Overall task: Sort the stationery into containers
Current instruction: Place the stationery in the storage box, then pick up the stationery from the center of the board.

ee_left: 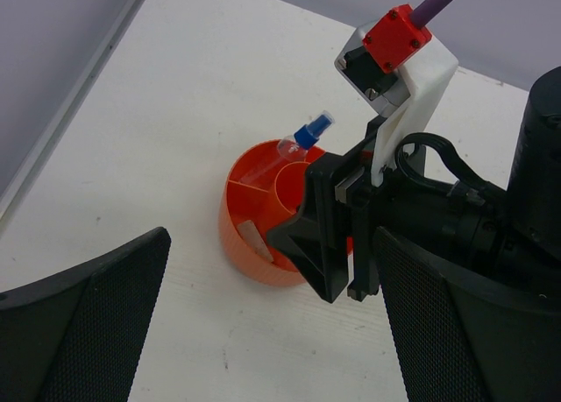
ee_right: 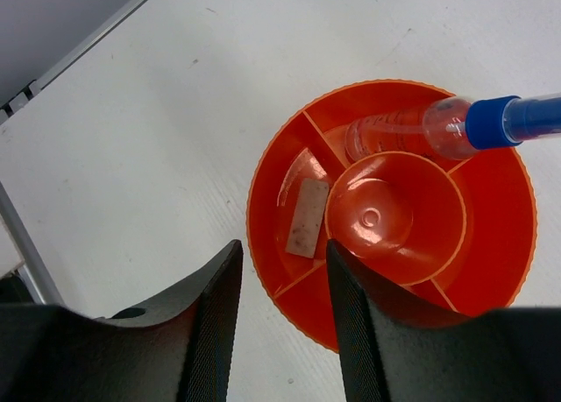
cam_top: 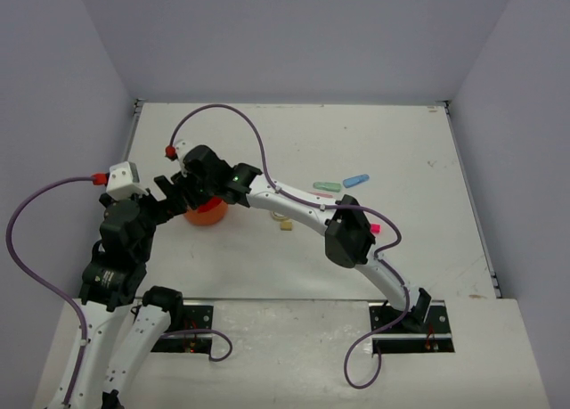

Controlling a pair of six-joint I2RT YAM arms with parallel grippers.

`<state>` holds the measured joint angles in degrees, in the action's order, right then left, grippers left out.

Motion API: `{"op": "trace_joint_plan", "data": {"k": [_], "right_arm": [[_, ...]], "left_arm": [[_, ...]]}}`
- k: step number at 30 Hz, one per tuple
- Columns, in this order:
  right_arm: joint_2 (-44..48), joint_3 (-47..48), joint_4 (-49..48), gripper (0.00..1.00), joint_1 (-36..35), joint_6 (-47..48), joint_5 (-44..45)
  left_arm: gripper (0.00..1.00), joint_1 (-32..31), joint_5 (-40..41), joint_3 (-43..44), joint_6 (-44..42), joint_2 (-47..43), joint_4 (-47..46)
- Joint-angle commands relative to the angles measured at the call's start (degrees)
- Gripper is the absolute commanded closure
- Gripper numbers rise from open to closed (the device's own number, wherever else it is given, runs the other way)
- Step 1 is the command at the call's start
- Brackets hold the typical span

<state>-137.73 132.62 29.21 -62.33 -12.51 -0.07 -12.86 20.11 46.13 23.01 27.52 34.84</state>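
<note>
The round orange tub (ee_right: 280, 157) holds a clear bottle with a blue cap (ee_right: 495, 122) lying across one compartment, and a pale tan bar (ee_right: 307, 216) flat in another. My right gripper (ee_right: 282, 249) hangs just above the tub's near rim, open, with nothing between its fingers. My left gripper (ee_left: 272, 236) stands wide open beside the tub (ee_left: 241, 222), empty, close to the left of the right gripper (ee_left: 337, 244). From above, the tub (cam_top: 207, 216) is half hidden under both grippers. A green bar (cam_top: 325, 185), a blue bar (cam_top: 356, 180) and a tan cube (cam_top: 286, 224) lie on the table.
A pink-ended highlighter (cam_top: 374, 228) peeks out from behind the right arm's elbow (cam_top: 349, 235). The right arm stretches across the middle of the table to the tub. The table's left edge rail (ee_left: 79, 95) runs close to the tub.
</note>
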Motion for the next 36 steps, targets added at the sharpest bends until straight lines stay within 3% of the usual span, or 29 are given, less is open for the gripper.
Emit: {"op": "trace_joint_plan", "data": {"k": [1, 4, 11, 16, 22, 24, 26, 36], "right_arm": [[1.28, 1.08, -0.52, 0.55, -0.17, 0.45, -0.11], [7.60, -9.77, -3.09, 0.56, -0.07, -0.51, 0.77], [33.22, -36.89, -9.77, 0.55, 1.13, -3.38, 6.00], [45.36, -55.20, -8.34, 0.55, 8.76, -13.37, 7.07], [41.58, -60.39, 0.37, 0.55, 11.73, -18.59, 10.97], [39.37, -60.89, 0.95, 0.42, 11.37, -23.12, 13.65], [37.69, -61.31, 0.79, 0.40, 10.89, -26.83, 15.06], [30.37, -59.35, 0.45, 0.45, 9.40, -31.43, 18.20]], "left_arm": [[0.00, 0.38, 1.30, 0.19, 0.28, -0.56, -1.18], [0.00, 0.38, 1.61, 0.28, 0.37, -0.63, -1.17], [0.00, 0.38, 1.42, 0.19, 0.45, -0.99, -0.93], [0.00, 0.38, 1.13, 0.04, 0.45, -1.59, -1.27], [0.00, 0.38, 0.28, -0.07, 0.28, -0.95, -1.67], [0.00, 0.38, 0.18, -0.14, 0.26, -0.69, -1.55], [0.00, 0.38, 0.11, -0.11, 0.19, -0.66, -1.62], [0.00, 0.23, -0.97, -0.34, -0.07, -0.34, -1.90]]}}
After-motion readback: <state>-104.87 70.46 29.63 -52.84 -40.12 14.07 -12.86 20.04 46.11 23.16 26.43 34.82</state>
